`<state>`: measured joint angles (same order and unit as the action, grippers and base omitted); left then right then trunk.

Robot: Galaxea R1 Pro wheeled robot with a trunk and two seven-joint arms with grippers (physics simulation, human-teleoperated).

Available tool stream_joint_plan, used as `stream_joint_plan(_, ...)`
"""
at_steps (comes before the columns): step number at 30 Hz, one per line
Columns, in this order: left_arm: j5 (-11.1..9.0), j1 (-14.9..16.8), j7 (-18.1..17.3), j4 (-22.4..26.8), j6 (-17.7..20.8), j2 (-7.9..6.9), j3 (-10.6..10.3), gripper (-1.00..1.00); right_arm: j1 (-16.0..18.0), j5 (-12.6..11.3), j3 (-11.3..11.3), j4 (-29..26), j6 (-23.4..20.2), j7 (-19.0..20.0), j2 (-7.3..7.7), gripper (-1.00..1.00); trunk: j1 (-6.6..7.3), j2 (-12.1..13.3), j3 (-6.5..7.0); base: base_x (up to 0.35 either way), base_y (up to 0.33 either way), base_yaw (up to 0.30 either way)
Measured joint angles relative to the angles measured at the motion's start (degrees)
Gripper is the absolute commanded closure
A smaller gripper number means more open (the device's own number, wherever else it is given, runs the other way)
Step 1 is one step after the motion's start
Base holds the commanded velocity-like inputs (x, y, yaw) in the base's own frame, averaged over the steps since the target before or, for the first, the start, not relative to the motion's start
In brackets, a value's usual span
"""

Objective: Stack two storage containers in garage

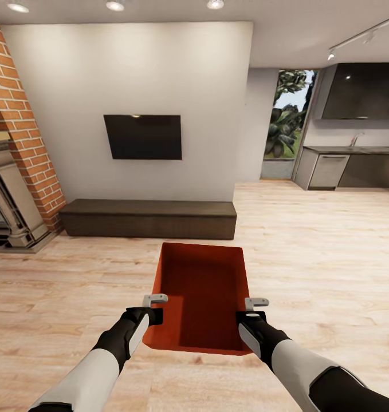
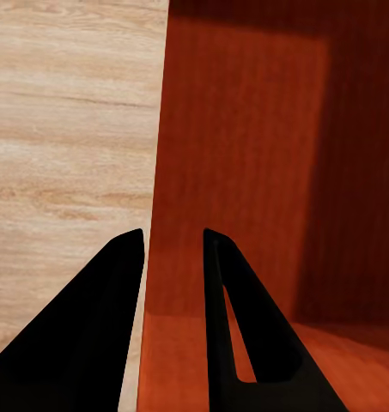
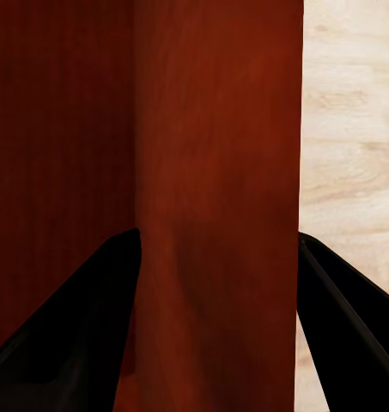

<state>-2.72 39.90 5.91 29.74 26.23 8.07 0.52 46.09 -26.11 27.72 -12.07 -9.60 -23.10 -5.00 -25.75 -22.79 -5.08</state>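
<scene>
One orange-red open-topped storage container (image 1: pixel 201 294) hangs in front of me above the living room's light wood planks (image 1: pixel 331 257), long side pointing away. My left gripper (image 1: pixel 155 309) is shut on its left wall near the closest corner, and my right gripper (image 1: pixel 251 312) is shut on its right wall. In the left wrist view the left gripper (image 2: pixel 173 240) straddles the thin wall of the container (image 2: pixel 246 129), one finger inside and one outside. In the right wrist view the right gripper (image 3: pixel 218 245) clamps the container wall (image 3: pixel 215 129). The garage is out of view.
A long dark low cabinet (image 1: pixel 148 218) runs along the white wall ahead under a black TV (image 1: pixel 142 136). A brick fireplace (image 1: pixel 16 160) stands at the left. A kitchen counter (image 1: pixel 349 166) and a glazed opening (image 1: pixel 286 120) lie at the far right.
</scene>
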Motion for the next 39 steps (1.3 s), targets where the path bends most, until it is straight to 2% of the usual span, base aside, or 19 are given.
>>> stream_joint_plan(39, -0.2, 0.0, 0.0, 0.0, -0.3, 0.01, 0.0, 1.00, 0.0, 0.2, 0.0, -0.3, 0.0, 0.0, 0.11, 1.00, 0.00, 0.0, 3.51, 0.000, 0.000, 0.000)
